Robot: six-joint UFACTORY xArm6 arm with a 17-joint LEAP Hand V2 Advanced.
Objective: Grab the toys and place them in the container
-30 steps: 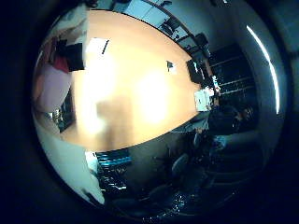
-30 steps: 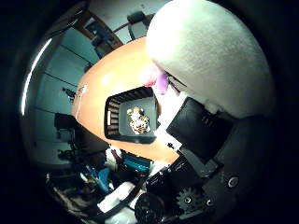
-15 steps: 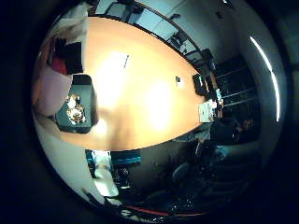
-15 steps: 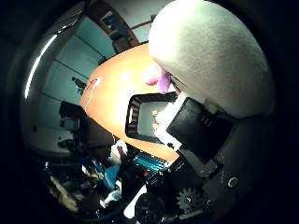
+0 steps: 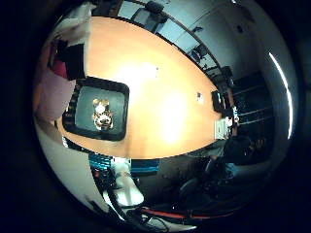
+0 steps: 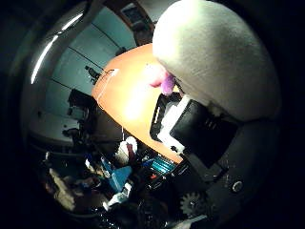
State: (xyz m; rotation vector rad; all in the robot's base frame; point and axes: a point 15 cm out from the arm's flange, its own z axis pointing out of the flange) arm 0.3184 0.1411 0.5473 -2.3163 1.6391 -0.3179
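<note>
While the hand (image 6: 209, 138) carries a pale plush toy (image 6: 214, 52) pressed close against its palm, the black container (image 5: 97, 109) on the orange bench (image 5: 160, 92) lies almost straight below it. A second ago the little-finger-side view showed only bare bench and the container's edge; half a second ago the container had slid in at the side; now the whole tray shows, with one small brown-and-white toy (image 5: 102, 114) already lying in its middle. That shift is the palm's own travel across the bench, not any move of the tray.

The toy in hand fills much of the thumb-side view, with a pink-purple bit (image 6: 164, 83) of it hanging toward the bench. A finger presses against its underside, so I judge the hand clenched around it, though the fingertips themselves are hidden.

The container is well beneath the hand, not touching it. For the task this means the carry is nearly finished: the next step is likely to lower a little and release the toy beside the one inside. A drop from this height risks a bounce off the rim.
</note>
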